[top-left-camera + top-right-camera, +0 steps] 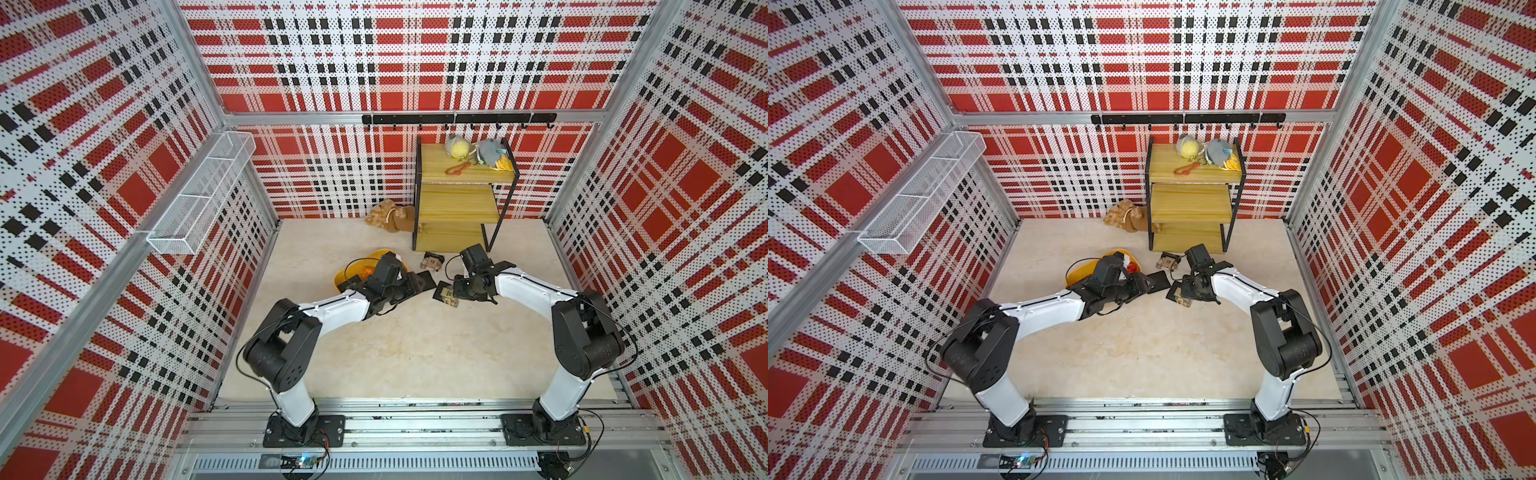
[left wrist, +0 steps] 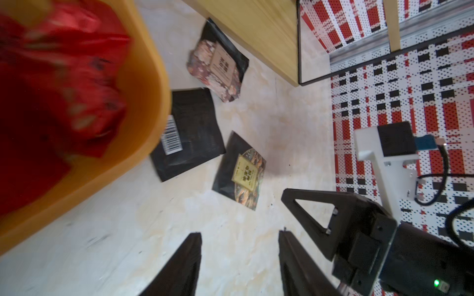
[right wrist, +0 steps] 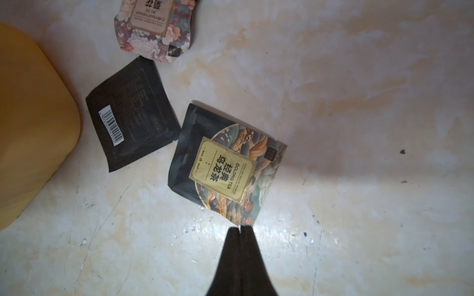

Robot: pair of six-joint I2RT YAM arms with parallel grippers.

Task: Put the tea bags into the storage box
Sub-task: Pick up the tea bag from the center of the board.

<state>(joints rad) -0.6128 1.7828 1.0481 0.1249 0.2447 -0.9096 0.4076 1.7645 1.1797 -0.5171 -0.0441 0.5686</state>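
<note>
**On the table's far half: right jaws closed at a sachet's corner**

Toward the far edge of the table (image 3: 359,102), three tea bags lie flat outside the storage box (image 3: 33,123). They are an oolong sachet (image 3: 225,164), a black barcode sachet (image 3: 130,123) and a floral sachet (image 3: 154,28). The barcode sachet lies just beside the yellow box wall, and the floral one lies nearer the wooden shelf (image 2: 256,33). Red sachets (image 2: 51,89) already fill the box.

The right arm reaches from the near rail, elbow bent, wrist turned inward and down. The right gripper (image 3: 241,228) has its fingertips pressed together right at one corner of the oolong sachet. Whether foil is caught between them cannot be told.

The left arm stretches forward and inward, with its wrist over the box's near side. The left gripper (image 2: 239,234) has its jaws about halfway apart with nothing between them. It hangs above bare table, near the oolong sachet, with the box rim off to one side.
</note>
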